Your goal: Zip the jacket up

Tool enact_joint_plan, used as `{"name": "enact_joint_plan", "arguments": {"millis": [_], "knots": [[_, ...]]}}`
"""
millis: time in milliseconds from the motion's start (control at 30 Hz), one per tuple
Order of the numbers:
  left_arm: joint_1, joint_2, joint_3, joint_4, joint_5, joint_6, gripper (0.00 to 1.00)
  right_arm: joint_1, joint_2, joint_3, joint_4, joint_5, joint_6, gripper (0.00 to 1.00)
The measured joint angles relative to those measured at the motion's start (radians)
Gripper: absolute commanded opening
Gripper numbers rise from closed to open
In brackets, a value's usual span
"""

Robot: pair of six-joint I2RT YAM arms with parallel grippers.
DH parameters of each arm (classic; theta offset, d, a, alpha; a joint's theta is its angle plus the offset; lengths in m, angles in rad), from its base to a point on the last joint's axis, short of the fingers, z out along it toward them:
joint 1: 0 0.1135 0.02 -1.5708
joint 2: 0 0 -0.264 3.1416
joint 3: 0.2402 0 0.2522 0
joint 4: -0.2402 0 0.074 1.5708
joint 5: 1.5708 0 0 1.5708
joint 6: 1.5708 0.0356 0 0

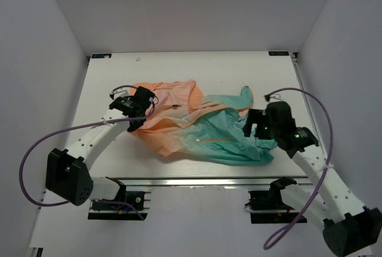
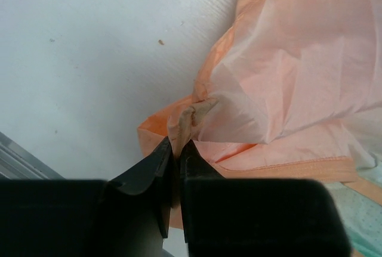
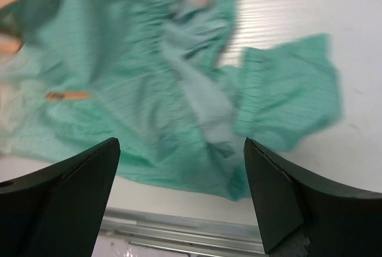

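Overhead, the jacket (image 1: 197,129) lies crumpled across the middle of the white counter (image 1: 119,72), its peach part toward the left arm and its teal part toward the right. The left fingers (image 1: 138,103) sit at the peach edge and the right fingers (image 1: 252,123) at the teal end.

From the left wrist, the left fingers (image 2: 149,173) stand narrow, with a small bunched fold of peach cloth (image 2: 191,117) pinched between their tips. The cloth looks thin, half see-through and very light, so it will likely slide and drag rather than lift as one piece.

From the right wrist, the right fingers (image 3: 71,185) are spread wide and hold nothing; they hang above the gathered teal hem (image 3: 280,84), near the counter's front edge. A short orange strip (image 3: 68,95) shows on the teal; I cannot tell whether it belongs to the front zipper. Stitched hems and the zipper tape look firmer to grip than the loose panels.
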Motion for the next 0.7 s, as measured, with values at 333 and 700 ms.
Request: {"name": "enact_joint_plan", "arguments": {"millis": [333,700], "knots": [[0.002,-0.009,-0.053,-0.019,-0.005,-0.023,0.13,0.272,0.409,0.052,0.164,0.133,0.06,0.72],[0.157,0.072,-0.038,0.005,-0.009,-0.044,0.01,0.273,0.438,0.065,0.04,0.24,0.238,0.0]]}}
